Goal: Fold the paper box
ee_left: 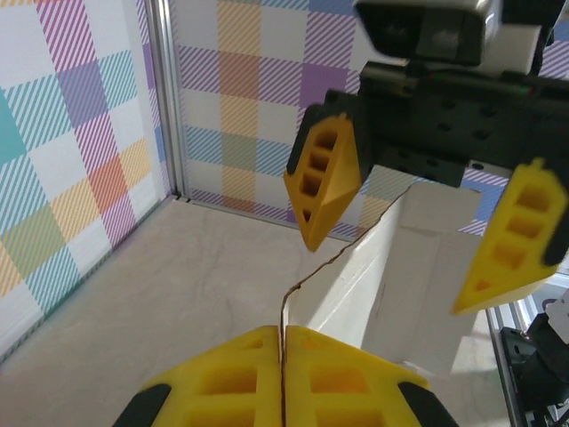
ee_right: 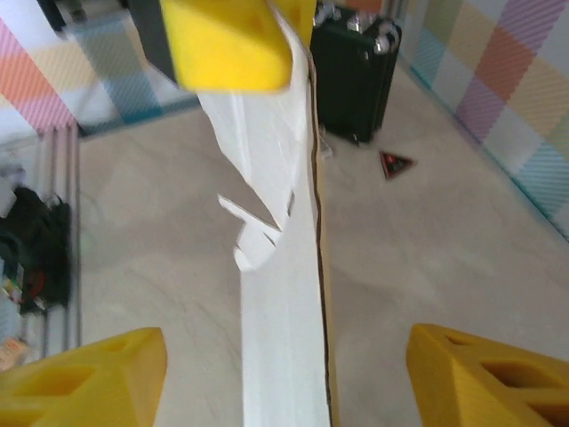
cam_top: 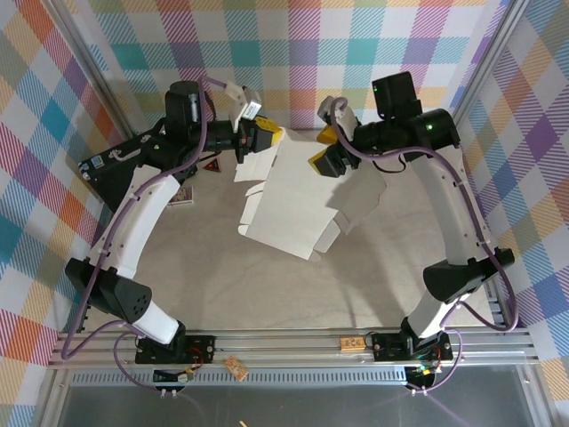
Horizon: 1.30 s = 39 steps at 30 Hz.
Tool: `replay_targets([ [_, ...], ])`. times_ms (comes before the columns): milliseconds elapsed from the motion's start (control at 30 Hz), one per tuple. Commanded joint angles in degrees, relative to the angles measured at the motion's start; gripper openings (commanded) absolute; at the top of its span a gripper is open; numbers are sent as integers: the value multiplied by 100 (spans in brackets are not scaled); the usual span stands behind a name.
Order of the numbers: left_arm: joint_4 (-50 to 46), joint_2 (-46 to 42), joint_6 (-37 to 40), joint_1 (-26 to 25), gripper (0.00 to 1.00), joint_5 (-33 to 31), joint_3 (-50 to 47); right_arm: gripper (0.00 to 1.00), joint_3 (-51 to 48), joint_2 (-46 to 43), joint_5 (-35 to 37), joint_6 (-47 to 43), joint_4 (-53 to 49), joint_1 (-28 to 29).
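The paper box (cam_top: pixel 293 203) is an unfolded white die-cut sheet with flaps, held up off the table between the two arms. My left gripper (cam_top: pixel 269 138) is shut on its far left edge; in the left wrist view the yellow fingers (ee_left: pixel 283 336) pinch the thin brown-edged cardboard (ee_left: pixel 418 267). My right gripper (cam_top: pixel 323 151) is open at the sheet's far right side. In the right wrist view the sheet (ee_right: pixel 284 294) runs edge-on between its spread fingertips (ee_right: pixel 289 382) without touching either. The right gripper (ee_left: pixel 418 213) also faces the left wrist camera, jaws apart.
A black hard case (cam_top: pixel 120 169) (ee_right: pixel 356 76) stands at the far left by the wall. A red triangle marker (cam_top: pixel 212 167) (ee_right: pixel 394 163) and a small card (cam_top: pixel 180 196) lie near it. Checkered walls enclose the table; a metal rail (cam_top: pixel 293 342) runs along the near edge.
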Motion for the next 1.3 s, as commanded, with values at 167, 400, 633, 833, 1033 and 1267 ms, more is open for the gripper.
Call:
replay_targets([
  [167, 235, 9, -75, 36, 0, 206, 157, 18, 202, -53, -9, -229, -371, 90],
  [400, 667, -419, -366, 70, 69, -580, -368, 0, 234, -196, -23, -181, -304, 83],
  [633, 4035, -2849, -599, 432, 100, -2649, -4509, 0, -85, -578, -874, 280, -29, -389],
  [833, 5907, -3052, -959, 432, 89, -2974, -6187, 0, -209, -578, -948, 485, 62, -472],
  [1033, 7029, -2397, -1300, 415, 72, -2633, -6364, 0, -275, -613, -1058, 518, 112, -514],
  [1267, 7265, -2341, -1698, 397, 56, -1794, -6348, 0, -259, -543, -1065, 587, 151, -532],
])
